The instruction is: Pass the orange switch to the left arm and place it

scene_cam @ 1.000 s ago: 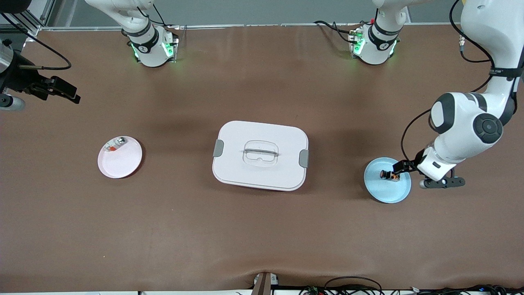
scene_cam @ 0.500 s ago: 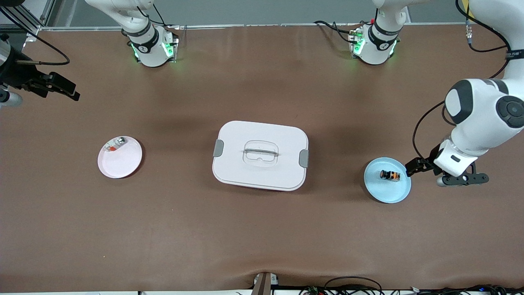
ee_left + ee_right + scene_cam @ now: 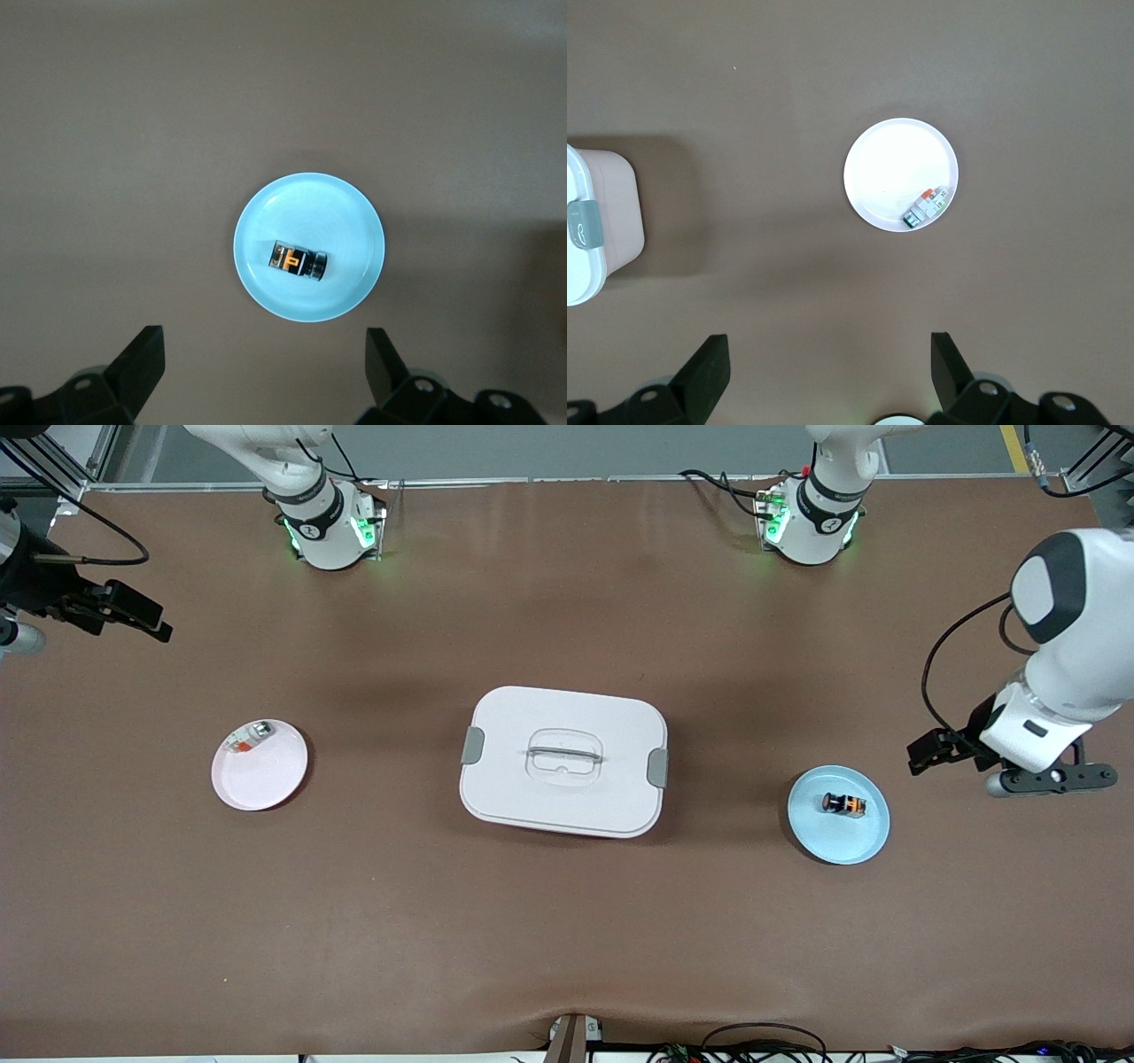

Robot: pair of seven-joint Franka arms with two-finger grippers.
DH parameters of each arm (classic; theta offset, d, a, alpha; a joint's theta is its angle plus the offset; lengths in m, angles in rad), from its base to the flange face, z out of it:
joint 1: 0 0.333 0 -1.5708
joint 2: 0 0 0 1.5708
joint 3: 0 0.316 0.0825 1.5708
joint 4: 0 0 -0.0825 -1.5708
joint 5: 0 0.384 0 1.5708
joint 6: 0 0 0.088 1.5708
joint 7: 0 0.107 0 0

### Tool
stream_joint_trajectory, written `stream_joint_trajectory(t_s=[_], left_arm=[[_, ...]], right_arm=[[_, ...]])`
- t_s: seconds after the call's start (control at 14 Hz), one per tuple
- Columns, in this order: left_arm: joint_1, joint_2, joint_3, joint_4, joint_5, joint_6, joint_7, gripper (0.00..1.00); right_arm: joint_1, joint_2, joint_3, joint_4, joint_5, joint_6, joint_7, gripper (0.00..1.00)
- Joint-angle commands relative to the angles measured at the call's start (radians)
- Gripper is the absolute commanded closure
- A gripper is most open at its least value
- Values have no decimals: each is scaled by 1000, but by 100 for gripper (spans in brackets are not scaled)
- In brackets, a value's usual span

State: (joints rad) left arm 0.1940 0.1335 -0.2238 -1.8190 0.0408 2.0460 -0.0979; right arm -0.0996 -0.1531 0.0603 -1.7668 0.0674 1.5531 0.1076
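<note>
- The left gripper [image 3: 923, 751] has pulled up and away from the blue plate [image 3: 850, 841], and it is now hanging over bare table toward the left arm's end, with its fingers spread wide and holding nothing.
- The orange switch [image 3: 843, 804] is lying on its side on the blue plate.
- The box [image 3: 563, 760] is sitting shut in the middle of the table.
- The right gripper [image 3: 142, 619] is waiting over the right arm's end, fingers spread too.
- A small silver-and-red piece [image 3: 248, 737] is lying on the pink plate [image 3: 266, 779].

The left gripper [image 3: 921, 754] has let go of the orange switch [image 3: 843, 804] and withdrawn.
</note>
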Motion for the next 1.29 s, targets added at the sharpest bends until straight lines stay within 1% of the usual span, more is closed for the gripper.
stream_joint_trajectory(t_s=[0.0,0.14,0.29,0.64,0.71,0.79,0.93,1.0,1.21], left_arm=[[7,-5,-3,84,-12,-108,21,0],[7,-5,-2,141,-12,-170,24,0],[8,-18,-2,162,-10,-210,26,0],[7,-86,4,164,-10,-259,33,0],[-13,-94,26,164,-12,-271,33,0],[-71,-107,81,164,-10,-280,35,0],[-251,-120,258,164,-10,-303,33,0],[-307,-130,323,164,-10,-313,33,0],[-315,-158,331,164,-16,-328,33,0]], right_arm=[[-20,-33,16,-25,17,4,3,0],[-20,-31,16,-25,17,5,3,0],[-20,-29,16,-25,17,7,3,0],[-19,-29,16,-26,17,7,3,0],[-19,-29,16,-26,17,5,3,0],[-19,-31,18,-26,17,5,3,0],[-19,-31,19,-26,17,5,3,0],[-19,-29,19,-28,17,5,3,0],[-22,-29,18,-28,17,4,3,0]])
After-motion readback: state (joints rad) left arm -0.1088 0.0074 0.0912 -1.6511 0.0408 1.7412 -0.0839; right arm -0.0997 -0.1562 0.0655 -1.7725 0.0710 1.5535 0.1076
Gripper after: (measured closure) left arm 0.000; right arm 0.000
